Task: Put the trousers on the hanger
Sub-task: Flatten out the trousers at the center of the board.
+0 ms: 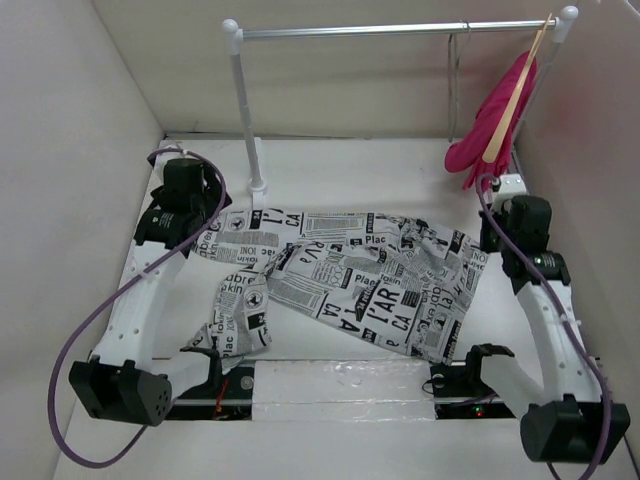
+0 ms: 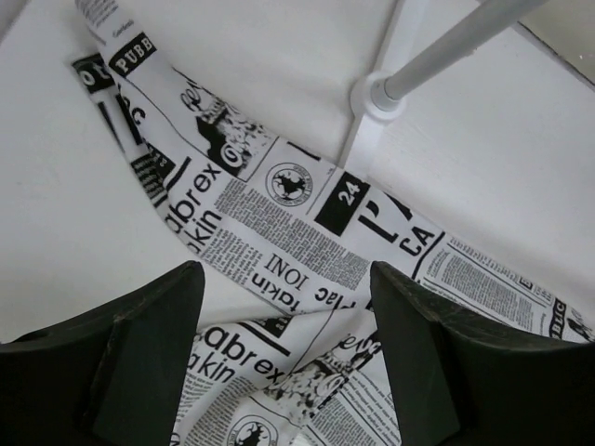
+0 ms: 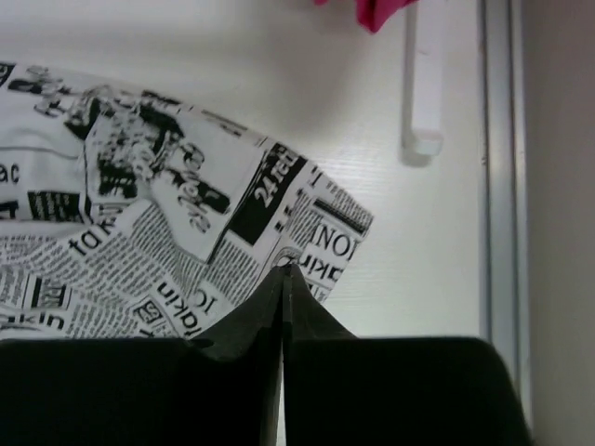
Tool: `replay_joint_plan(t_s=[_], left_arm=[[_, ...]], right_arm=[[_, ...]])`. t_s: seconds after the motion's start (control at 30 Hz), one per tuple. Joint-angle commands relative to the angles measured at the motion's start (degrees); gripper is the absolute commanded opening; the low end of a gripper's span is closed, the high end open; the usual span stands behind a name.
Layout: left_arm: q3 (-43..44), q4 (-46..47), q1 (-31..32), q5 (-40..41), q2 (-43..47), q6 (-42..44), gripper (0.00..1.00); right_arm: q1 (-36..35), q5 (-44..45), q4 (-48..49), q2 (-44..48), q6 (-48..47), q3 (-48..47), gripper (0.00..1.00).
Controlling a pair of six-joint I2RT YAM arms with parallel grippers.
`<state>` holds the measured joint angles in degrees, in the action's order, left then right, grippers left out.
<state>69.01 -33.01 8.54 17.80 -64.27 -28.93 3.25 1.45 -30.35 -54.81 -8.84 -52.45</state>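
Note:
The trousers, white with black newspaper print, lie spread and creased across the table. My left gripper hovers over their left end; in the left wrist view it is open, with the folded cloth below the gap and apart from the fingers. My right gripper is over their right end; in the right wrist view it is shut, its tip over the cloth's corner, with no cloth seen between the fingers. The thin wire hanger hangs from the rail.
A pale wooden hanger with a pink garment hangs at the rail's right end. The rack's left post stands on its foot just beyond the trousers. The rack's right foot lies near my right gripper. Walls enclose the table.

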Motion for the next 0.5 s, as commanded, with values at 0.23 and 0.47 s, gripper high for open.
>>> replay_joint_plan(t_s=[0.23, 0.47], left_arm=[[-10.8, 10.7, 13.5, -12.8, -5.1, -4.6, 0.70], [-9.7, 12.5, 36.7, -7.7, -15.8, -6.8, 0.76]], right_arm=[[15.1, -17.1, 8.8, -7.0, 3.2, 13.3, 0.69], [22.3, -20.9, 18.6, -21.6, 8.7, 10.4, 0.79]])
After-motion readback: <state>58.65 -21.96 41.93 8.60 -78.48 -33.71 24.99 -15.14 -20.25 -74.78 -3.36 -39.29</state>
